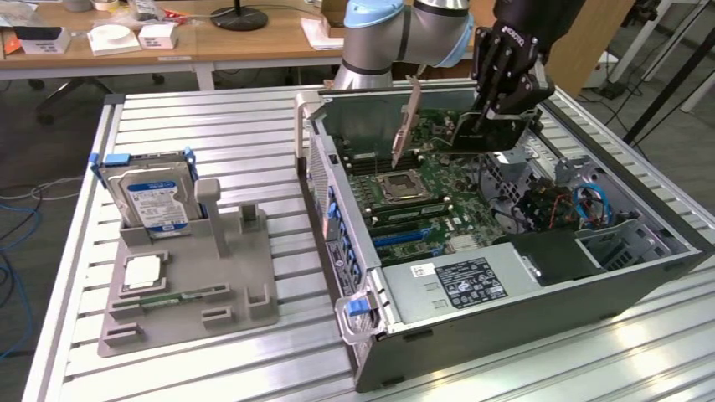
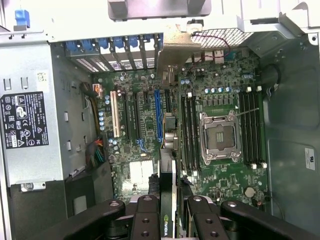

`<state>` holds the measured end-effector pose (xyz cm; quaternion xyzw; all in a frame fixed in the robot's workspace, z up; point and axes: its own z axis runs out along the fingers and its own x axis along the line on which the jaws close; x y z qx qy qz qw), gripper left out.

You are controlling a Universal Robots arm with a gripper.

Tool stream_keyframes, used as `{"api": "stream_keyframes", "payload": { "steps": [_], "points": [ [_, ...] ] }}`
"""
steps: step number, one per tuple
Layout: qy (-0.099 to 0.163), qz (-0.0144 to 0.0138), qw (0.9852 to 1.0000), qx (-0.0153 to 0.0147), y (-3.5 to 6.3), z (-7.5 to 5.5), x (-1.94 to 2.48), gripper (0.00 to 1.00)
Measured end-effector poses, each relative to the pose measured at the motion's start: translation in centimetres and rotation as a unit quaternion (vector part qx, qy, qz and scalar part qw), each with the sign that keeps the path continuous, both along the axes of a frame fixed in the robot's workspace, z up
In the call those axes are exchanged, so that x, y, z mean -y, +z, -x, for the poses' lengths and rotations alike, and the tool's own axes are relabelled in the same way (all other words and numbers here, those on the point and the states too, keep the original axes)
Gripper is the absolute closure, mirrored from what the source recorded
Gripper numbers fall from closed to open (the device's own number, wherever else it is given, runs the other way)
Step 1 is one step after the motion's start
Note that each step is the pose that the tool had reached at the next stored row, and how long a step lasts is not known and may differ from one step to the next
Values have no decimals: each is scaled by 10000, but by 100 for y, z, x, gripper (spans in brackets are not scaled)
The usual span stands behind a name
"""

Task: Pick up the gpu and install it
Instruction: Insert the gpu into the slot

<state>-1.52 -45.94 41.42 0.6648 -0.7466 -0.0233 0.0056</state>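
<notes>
Jaws: gripper (image 2: pixel 167 220) clamped on gpu (image 2: pixel 168 175), edge-down over motherboard (image 2: pixel 220 180), seemingly unseated | surface: slatted metal table (image 1: pixel 223 117) bearing open case (image 1: pixel 503 335) | room: wooden desks (image 1: pixel 257 42) behind

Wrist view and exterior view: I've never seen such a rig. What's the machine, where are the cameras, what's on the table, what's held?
One robot arm ends in a two-fingered hand. The exterior view comes from a camera off the arm; the wrist view rides on the wrist, looking past the hand into the computer case. The hand is shut on the gpu, a dark card on edge over the motherboard. On the table beside the case, a grey tray holds a hard drive, a processor chip and a RAM stick.
</notes>
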Motion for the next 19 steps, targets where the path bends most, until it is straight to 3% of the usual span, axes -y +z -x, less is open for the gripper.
{"api": "stream_keyframes", "payload": {
  "steps": [19],
  "points": [
    [215, 0, 9998, 9, -114, 0, 0, 74]
  ]
}}
